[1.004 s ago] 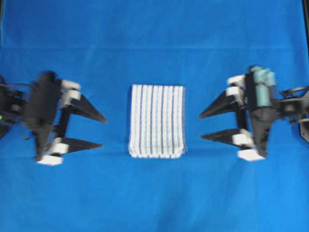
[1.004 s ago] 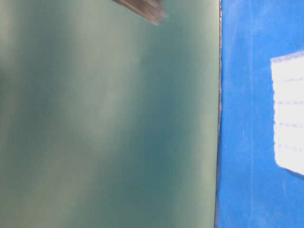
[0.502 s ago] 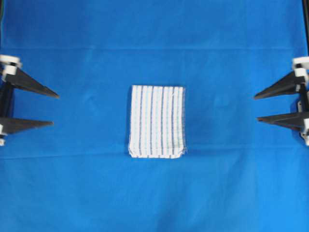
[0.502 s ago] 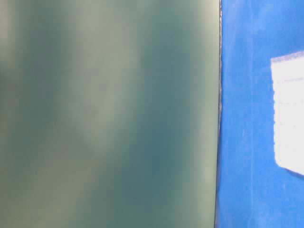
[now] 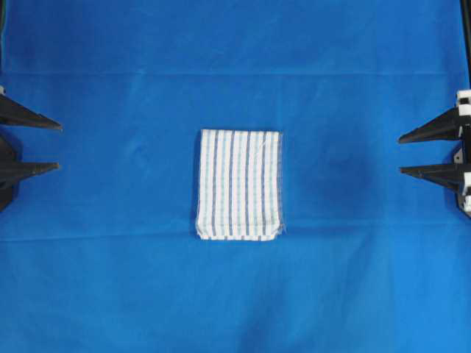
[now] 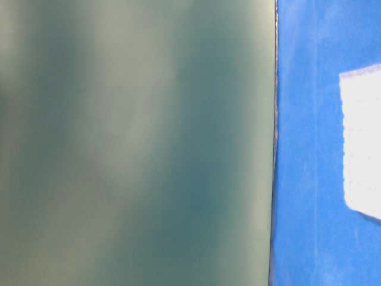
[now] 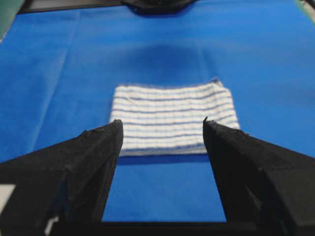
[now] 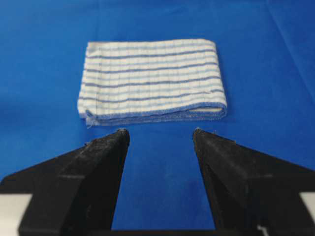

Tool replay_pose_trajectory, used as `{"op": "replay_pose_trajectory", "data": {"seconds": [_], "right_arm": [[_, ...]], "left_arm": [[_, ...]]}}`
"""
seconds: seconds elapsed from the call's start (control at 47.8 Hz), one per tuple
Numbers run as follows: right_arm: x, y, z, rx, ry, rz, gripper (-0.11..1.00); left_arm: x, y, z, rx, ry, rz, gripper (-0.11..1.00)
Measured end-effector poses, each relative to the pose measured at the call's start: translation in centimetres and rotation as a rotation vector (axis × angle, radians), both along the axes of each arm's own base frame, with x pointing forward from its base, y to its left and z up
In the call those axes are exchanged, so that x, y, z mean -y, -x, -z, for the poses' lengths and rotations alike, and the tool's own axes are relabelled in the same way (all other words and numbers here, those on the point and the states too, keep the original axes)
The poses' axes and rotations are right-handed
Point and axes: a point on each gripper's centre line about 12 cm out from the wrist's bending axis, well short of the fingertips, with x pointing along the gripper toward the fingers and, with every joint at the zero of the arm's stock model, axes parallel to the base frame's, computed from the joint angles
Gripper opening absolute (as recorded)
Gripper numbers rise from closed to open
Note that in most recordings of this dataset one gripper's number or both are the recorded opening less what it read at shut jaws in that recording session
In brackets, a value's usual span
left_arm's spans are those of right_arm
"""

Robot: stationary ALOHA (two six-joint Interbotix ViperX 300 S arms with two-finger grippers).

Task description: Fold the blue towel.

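The blue towel point(image 5: 238, 185) lay folded into a compact rectangle at the middle of the blue-covered worktop point(image 5: 235, 294). The left end effector point(image 5: 53, 146) and right end effector point(image 5: 403, 154) sat at opposite edges, well apart from it, jaws spread and empty. The table-level view was too blurred to add anything.

A robot test bench in a lab, not a home: a smooth solid-blue cloth table covering point(image 5: 235, 294) is stretched flat over the whole work surface, with faint fold creases. Black wedge-shaped gripper fingers point(image 5: 29, 118) reach in from its two side edges. Beyond the far edge, ahead of the left fingers, sits a dark machine base point(image 7: 157, 5).
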Motion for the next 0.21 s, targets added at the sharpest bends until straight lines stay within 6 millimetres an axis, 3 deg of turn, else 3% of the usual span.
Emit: {"op": "replay_pose_trajectory", "data": {"seconds": [0.209], "right_arm": [[0.0,0.0,0.07,-0.002,-0.002,0.0,0.6]], "left_arm": [[0.0,-0.06,0.16,-0.005,0.0,0.0,0.6]]}}
